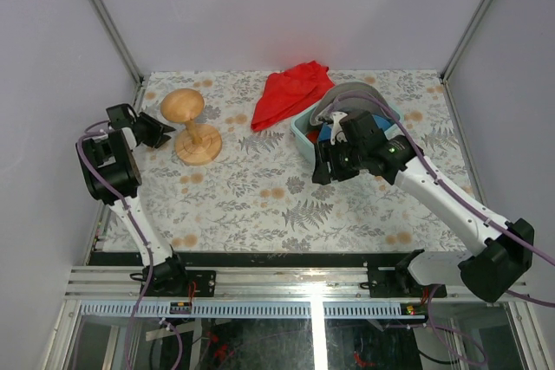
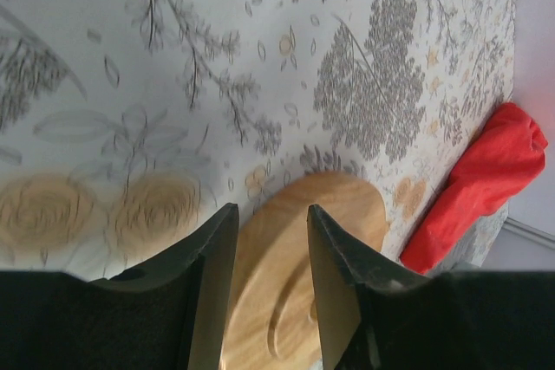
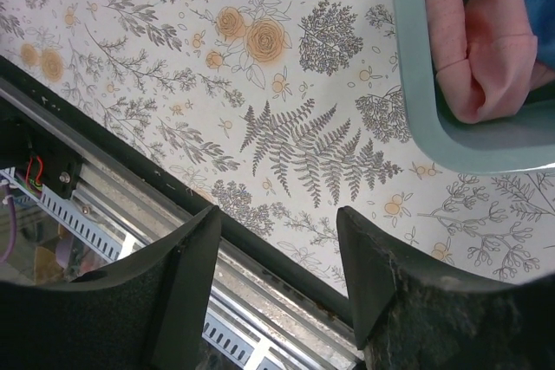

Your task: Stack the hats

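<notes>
While no stack has yet been started, the hats are pictured bundled in a pale tub (image 1: 300,138) toward the far right corner of the counter (image 1: 260,201). A grey hat (image 1: 354,93) is draped over the tub's far rim and a blue hat (image 1: 325,133) is glimpsed inside. A pink hat (image 3: 477,49) is shown folded against the tub wall in the right wrist view. The orange one cannot be picked out with certainty.

The right claw (image 3: 277,218) is held released and bare just outside the tub, over the patterned counter. The left claw (image 2: 270,214) is partly shut and still closing, low at the base of the wooden stand (image 1: 191,123) near the far left corner. A red cloth (image 1: 290,93) is seen lying at the far edge.

The step in hand is judged to be the left claw's reach for the wooden stand. The next move is thought to call for the right claw to be brought over the tub and closed on a single brim, so that one hat is lifted out without the others being dragged along.
</notes>
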